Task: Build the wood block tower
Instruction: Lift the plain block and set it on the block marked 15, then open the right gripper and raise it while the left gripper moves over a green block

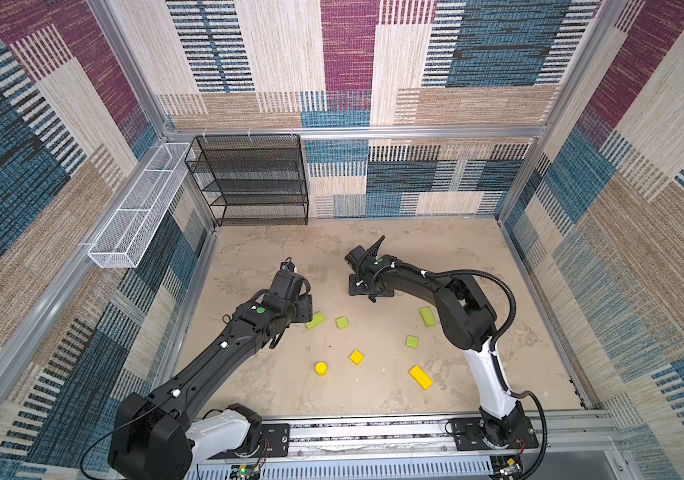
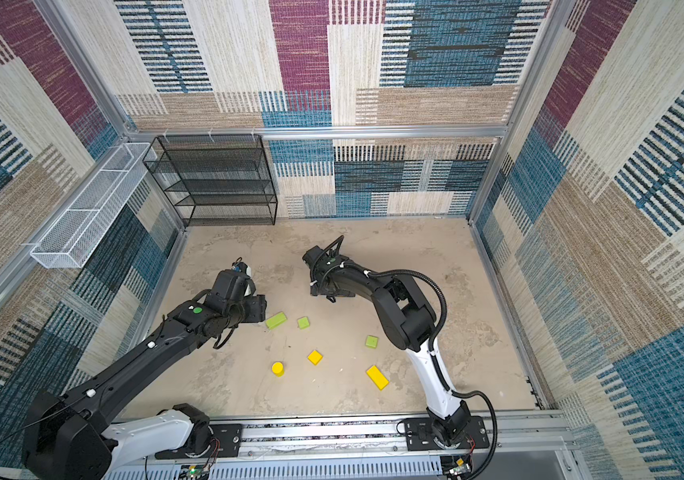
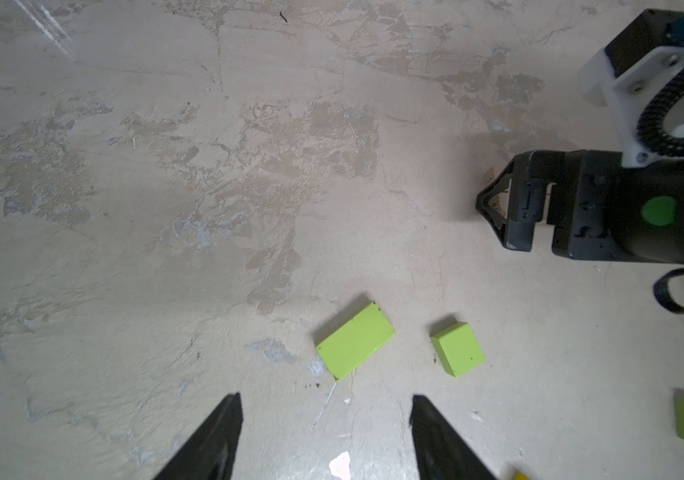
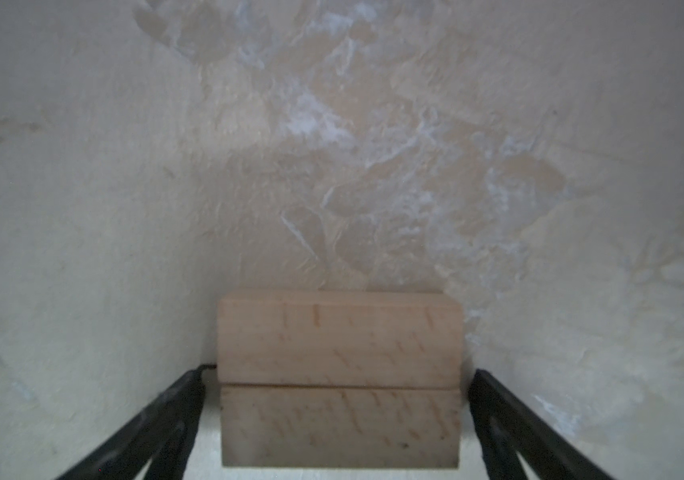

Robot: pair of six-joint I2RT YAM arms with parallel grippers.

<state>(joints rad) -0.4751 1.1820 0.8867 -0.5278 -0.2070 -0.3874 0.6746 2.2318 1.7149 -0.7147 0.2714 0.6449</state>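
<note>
Two tan planks (image 4: 338, 378) lie side by side on the table, with nothing on top of them. My right gripper (image 4: 339, 370) straddles them with its jaws open and a thin gap at each end. From above, the right gripper (image 1: 369, 289) hides the planks. My left gripper (image 3: 325, 399) is open and empty, just short of a long lime-green block (image 3: 354, 340) and a green cube (image 3: 458, 349). Loose in a top view are another long green block (image 1: 427, 316), a green cube (image 1: 412, 342), a yellow cube (image 1: 356, 357), a yellow cylinder (image 1: 320, 368) and a yellow bar (image 1: 420, 377).
A black mesh shelf (image 1: 255, 178) stands at the back left against the wall. A white wire basket (image 1: 136, 208) hangs on the left wall. Patterned walls close in the table on three sides, and the arms' rail (image 1: 373, 432) runs along the front.
</note>
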